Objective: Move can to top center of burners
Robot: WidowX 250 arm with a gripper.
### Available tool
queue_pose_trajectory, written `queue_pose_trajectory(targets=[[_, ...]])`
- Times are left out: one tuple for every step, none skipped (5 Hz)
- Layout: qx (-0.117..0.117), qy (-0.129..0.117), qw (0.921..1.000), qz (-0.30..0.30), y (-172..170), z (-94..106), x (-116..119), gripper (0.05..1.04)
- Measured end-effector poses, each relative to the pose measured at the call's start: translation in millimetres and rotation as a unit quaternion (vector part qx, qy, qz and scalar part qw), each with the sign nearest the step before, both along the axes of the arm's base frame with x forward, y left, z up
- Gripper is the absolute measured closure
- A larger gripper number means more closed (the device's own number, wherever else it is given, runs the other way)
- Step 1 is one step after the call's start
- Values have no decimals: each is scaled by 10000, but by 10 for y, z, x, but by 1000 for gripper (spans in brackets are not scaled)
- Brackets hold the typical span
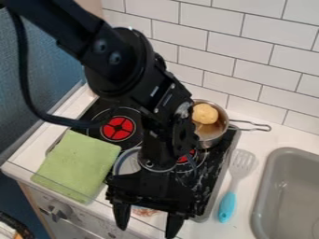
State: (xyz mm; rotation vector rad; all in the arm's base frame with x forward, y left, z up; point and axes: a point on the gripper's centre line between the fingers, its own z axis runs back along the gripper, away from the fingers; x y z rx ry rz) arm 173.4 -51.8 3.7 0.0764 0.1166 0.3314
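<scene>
Black arm (pixel 118 51) comes in from the upper left, runs down over the middle of the stove (pixel 211 163); gripper (pixel 148 222) hangs at the stove's front edge, low in the camera view. Jaws wide, tips well apart, no grip on anything that I can make out. Can: can't pin down for sure, mostly blocked by the arm. Candidates are a round pale rim (pixel 126 162) just behind the wrist, right beside the green cloth, and a reddish-brown patterned bit (pixel 144 211) seen between the fingers; can't tell if these two are one thing. Green cloth (pixel 78 163) lies flat on the front left part of the stove, overlapping its edge. Red-centred burner (pixel 118 128) behind the cloth, uncovered; a second red burner (pixel 185 158) partly hidden by the arm. Metal pot (pixel 213 134) at the back right of the stove, handle pointing right, round yellowish-tan thing (pixel 205 113) in it. Spatula (pixel 228 205) on the white counter (pixel 261 133), right of the stove, slotted head toward the wall, blue handle toward the front. Grey sink (pixel 264 186) farther right. White tiled wall (pixel 249 44) behind, blue surface (pixel 53 70) at left, knob (pixel 59 211) on the front panel below the cloth.
</scene>
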Motion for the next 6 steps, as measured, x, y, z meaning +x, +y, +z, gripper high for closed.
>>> queue_pose_trajectory(targets=[[121,-196,9997,-13,65,12,16,83],[213,-551,9981,155,159,26,71,83],[227,-790,9963,240,210,17,163,83],[335,-772,9962,203,226,-57,233,83],[401,-856,9954,165,227,-100,343,83],[341,-945,9949,117,204,-154,407,83]])
